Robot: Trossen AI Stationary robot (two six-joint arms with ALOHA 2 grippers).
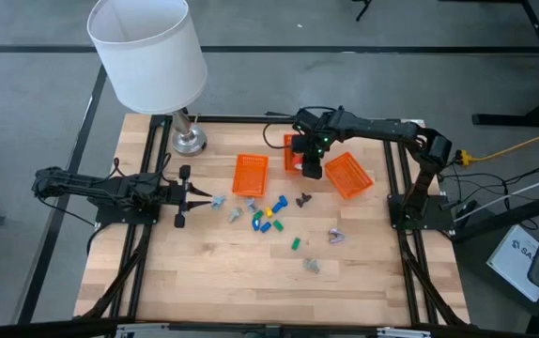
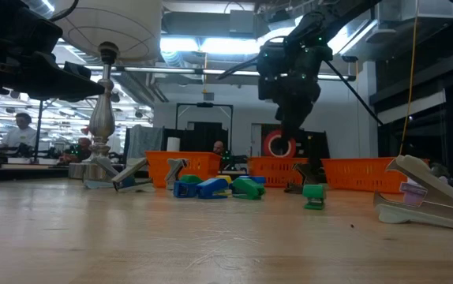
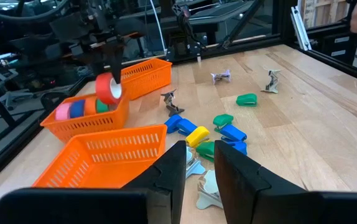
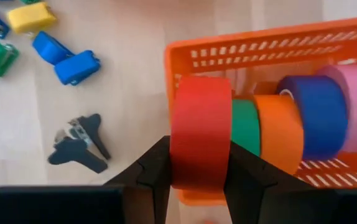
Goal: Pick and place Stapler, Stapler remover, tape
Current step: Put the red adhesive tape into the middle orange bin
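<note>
Near the table's left edge, left gripper (image 1: 191, 197) waiting, fingers slightly apart, holding nothing. Farther, toward the far edge, right gripper (image 4: 197, 163) pinching the red tape roll (image 4: 200, 130) over the middle basket (image 4: 241, 46). Better lowered beside the green roll (image 4: 245, 127) before releasing. Already inside: green, orange, blue, pink rolls.

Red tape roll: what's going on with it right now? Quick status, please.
Right hand shut on red tape roll, over orange basket of rolls. Left hand waits near staplers. Nothing blocking.
</note>
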